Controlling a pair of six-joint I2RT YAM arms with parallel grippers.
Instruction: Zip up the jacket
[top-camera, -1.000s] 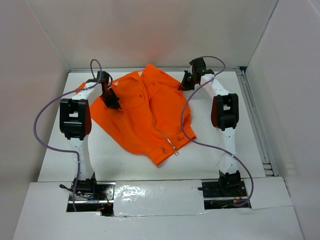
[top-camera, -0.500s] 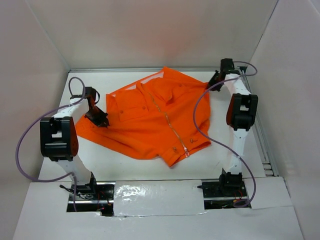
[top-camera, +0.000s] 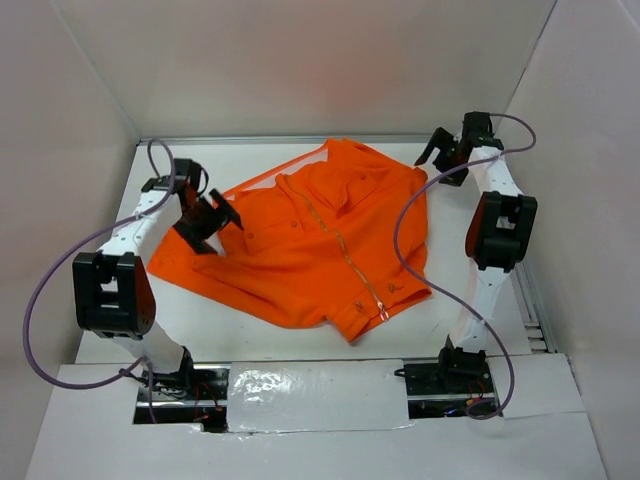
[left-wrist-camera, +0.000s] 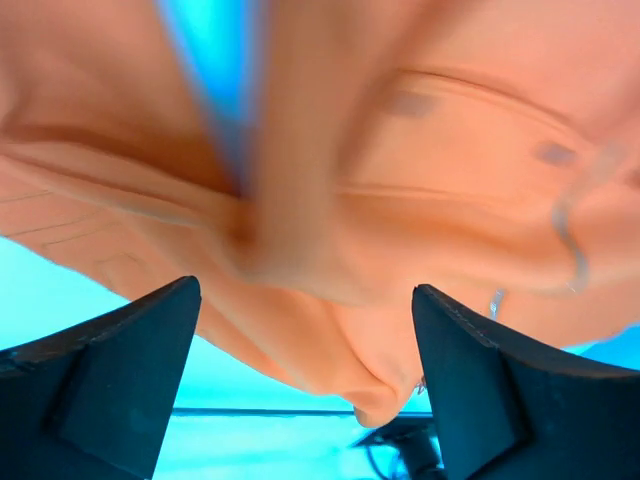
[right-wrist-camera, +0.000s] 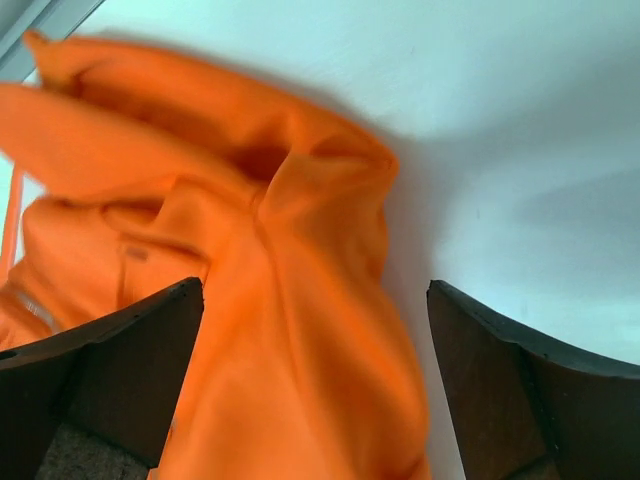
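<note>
The orange jacket (top-camera: 310, 245) lies spread on the white table (top-camera: 250, 330), hem toward the back and collar toward the front right. Its light zipper (top-camera: 350, 262) runs diagonally down the front. My left gripper (top-camera: 212, 222) hovers open over the jacket's left sleeve area. In the left wrist view both dark fingers (left-wrist-camera: 120, 380) stand wide apart, with blurred jacket (left-wrist-camera: 400, 200) fabric beyond them and nothing pinched. My right gripper (top-camera: 442, 155) is open at the jacket's back right corner. In the right wrist view a fold of the jacket (right-wrist-camera: 300, 360) lies between its spread fingers (right-wrist-camera: 520, 390), unheld.
White walls close in the table on three sides. A metal rail (top-camera: 530, 290) runs along the right edge. Purple cables (top-camera: 405, 240) loop off both arms, the right one hanging over the jacket. A foil-covered strip (top-camera: 315, 385) lies between the arm bases.
Both grippers have opened and let go of the jacket. The jacket has been drawn out wider and now rests flatter. The left gripper rose; the right arm moved further right.
</note>
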